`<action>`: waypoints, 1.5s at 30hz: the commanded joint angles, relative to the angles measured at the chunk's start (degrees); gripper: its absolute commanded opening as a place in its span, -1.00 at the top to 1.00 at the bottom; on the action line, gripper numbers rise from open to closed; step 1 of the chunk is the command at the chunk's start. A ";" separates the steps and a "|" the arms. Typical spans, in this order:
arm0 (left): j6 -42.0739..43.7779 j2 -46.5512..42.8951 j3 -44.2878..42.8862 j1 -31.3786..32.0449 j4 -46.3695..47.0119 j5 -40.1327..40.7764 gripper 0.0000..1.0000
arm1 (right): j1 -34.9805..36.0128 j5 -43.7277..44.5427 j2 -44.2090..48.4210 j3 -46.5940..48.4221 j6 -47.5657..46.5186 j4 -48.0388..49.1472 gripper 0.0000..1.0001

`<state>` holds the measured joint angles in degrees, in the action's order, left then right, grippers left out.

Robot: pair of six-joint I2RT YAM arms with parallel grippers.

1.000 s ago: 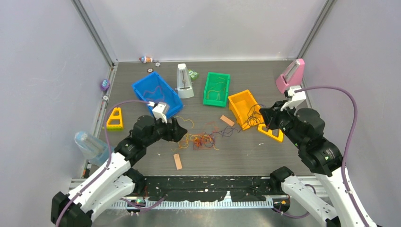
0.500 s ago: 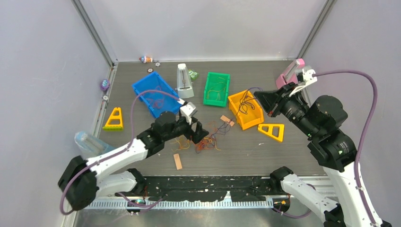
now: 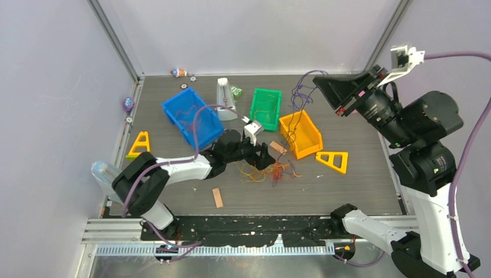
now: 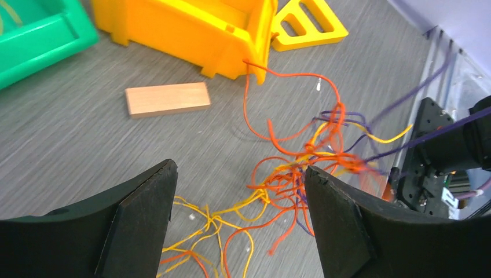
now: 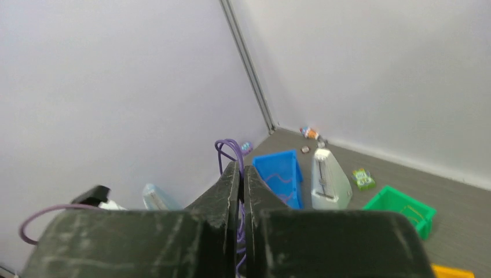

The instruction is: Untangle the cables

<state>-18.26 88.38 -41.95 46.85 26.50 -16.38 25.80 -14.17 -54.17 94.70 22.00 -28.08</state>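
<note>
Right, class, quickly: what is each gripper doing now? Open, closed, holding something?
Left gripper: open over the cable tangle, holding nothing.
Right gripper: closed on purple cables, up in the air.

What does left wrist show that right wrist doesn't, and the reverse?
Only left wrist: the cable tangle of orange, yellow and purple strands on the table between the open left jaws, a wooden strip, a yellow triangle frame. Only right wrist: right jaws shut on a purple cable loop, the blue bin, a white metronome-shaped object. Both: green bin, orange bin.
</note>
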 commanded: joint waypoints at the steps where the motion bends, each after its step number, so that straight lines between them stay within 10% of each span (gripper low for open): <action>1: -5.61 4.45 -4.06 2.34 11.82 -4.62 -0.63 | -0.05 -2.02 -3.89 8.00 3.93 6.82 0.89; 14: -8.34 -0.54 7.04 4.28 21.94 0.40 -0.55 | -0.06 2.82 -14.93 28.72 4.92 7.07 0.90; 30: 2.14 -35.45 10.20 4.30 -17.51 15.90 -0.84 | -0.07 0.45 -7.48 5.91 7.35 14.75 0.90; 45: 8.19 -25.76 10.77 8.50 6.53 20.35 -0.99 | -0.05 -0.93 -8.84 6.30 7.66 14.50 0.90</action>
<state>-14.74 57.74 -25.85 52.42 24.47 0.84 25.80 -14.20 -63.16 99.20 28.91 -17.12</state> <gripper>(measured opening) 0.994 0.082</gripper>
